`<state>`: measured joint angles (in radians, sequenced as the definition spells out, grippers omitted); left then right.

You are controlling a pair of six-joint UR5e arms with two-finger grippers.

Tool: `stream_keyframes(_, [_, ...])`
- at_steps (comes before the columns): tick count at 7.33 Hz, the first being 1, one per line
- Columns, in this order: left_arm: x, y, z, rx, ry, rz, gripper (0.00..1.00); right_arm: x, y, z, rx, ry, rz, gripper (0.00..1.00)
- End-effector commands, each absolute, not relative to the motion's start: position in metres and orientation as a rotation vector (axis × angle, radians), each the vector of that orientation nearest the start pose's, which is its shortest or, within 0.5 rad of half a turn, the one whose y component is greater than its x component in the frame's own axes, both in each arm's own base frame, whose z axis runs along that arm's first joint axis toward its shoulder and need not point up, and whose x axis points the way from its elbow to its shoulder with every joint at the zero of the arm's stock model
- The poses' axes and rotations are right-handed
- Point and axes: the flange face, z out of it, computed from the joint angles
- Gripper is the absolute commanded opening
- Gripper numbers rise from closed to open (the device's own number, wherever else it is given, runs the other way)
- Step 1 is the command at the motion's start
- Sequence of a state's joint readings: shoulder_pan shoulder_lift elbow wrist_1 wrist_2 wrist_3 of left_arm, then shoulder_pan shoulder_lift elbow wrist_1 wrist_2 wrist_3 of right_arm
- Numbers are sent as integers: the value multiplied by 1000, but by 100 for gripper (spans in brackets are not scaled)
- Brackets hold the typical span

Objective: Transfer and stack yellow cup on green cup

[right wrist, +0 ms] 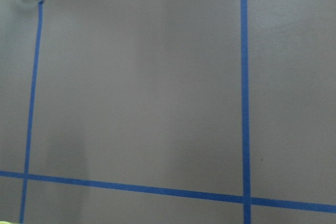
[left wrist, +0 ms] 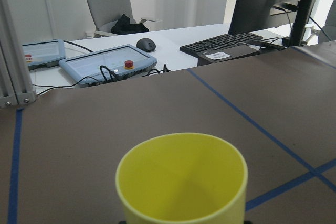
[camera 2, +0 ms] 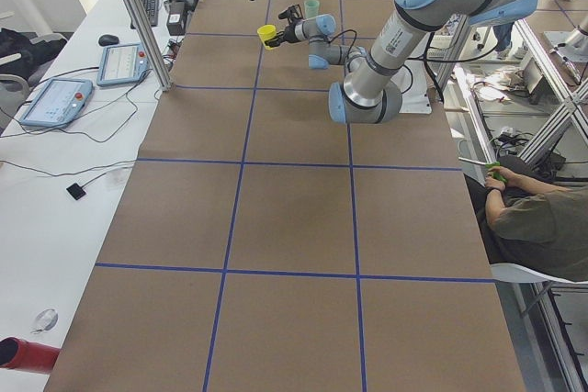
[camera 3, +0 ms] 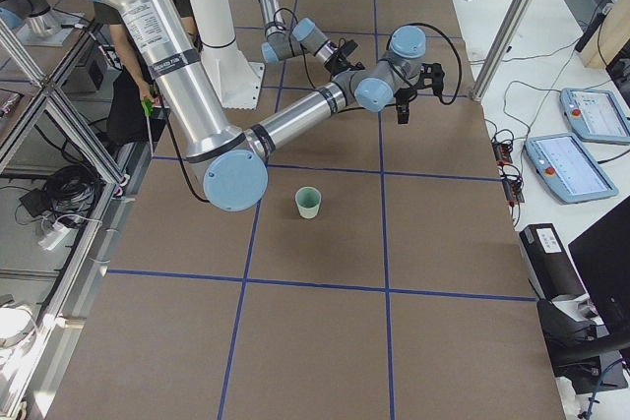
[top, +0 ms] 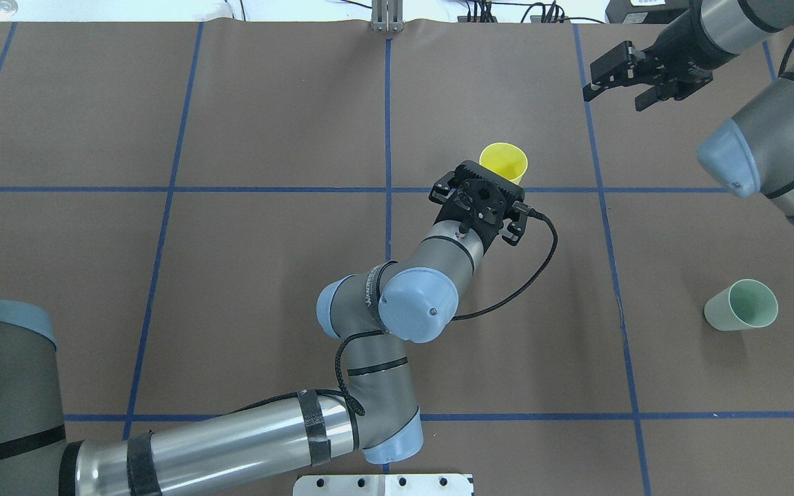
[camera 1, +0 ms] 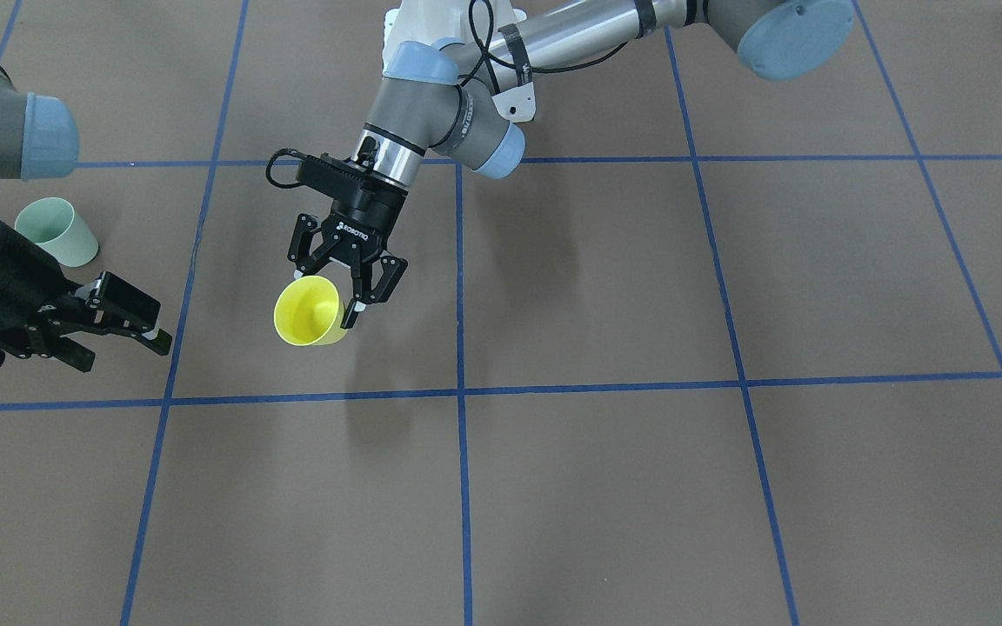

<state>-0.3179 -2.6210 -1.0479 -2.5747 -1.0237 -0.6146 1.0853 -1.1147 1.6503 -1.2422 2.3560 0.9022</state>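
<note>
plastic sets the terms here. the yellow cup (camera 1: 310, 311) looks thin-walled, smooth and slightly glossy, tapering from a wide round rim to a narrow base. i judge it light and a little springy under a squeeze. it is also likely to slide along its own taper if pinched too gently.

the left hand (camera 1: 333, 297) is clamped on it near the narrow end and holds it clear of the counter (top: 231, 103). the cup is tipped so its mouth points up at a slant. for a second grip, the side wall just below the rim is free and looks stiffest.

the green cup (top: 741, 305) is the same tumbler shape in pale mint. it stands mouth up on the matte brown counter, gridded with blue tape. in the overhead view it sits at about 4 o'clock from the yellow cup, well apart.

the right hand (top: 616, 95) hangs toward 2 o'clock, fingers spread and holding nothing. the yellow cup would need to go in base first to nest.
</note>
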Motion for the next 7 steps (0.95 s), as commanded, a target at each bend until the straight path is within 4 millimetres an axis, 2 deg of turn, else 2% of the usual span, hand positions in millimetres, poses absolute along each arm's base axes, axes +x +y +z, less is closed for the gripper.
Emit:
stream_keyframes(1, [711, -430, 58, 1238, 912, 113, 5, -274, -585, 299, 131, -1103, 11, 98])
stream_keyframes(4, [715, -430, 53, 1258, 883, 153, 2, -293, -575, 300, 78, -1122, -32, 96])
stream_keyframes(5, [719, -431, 45, 1260, 881, 161, 2, -295, -572, 303, 57, -1129, -40, 95])
stream_keyframes(7, [721, -431, 42, 1261, 878, 164, 3, -298, -568, 310, -1, -1147, -61, 90])
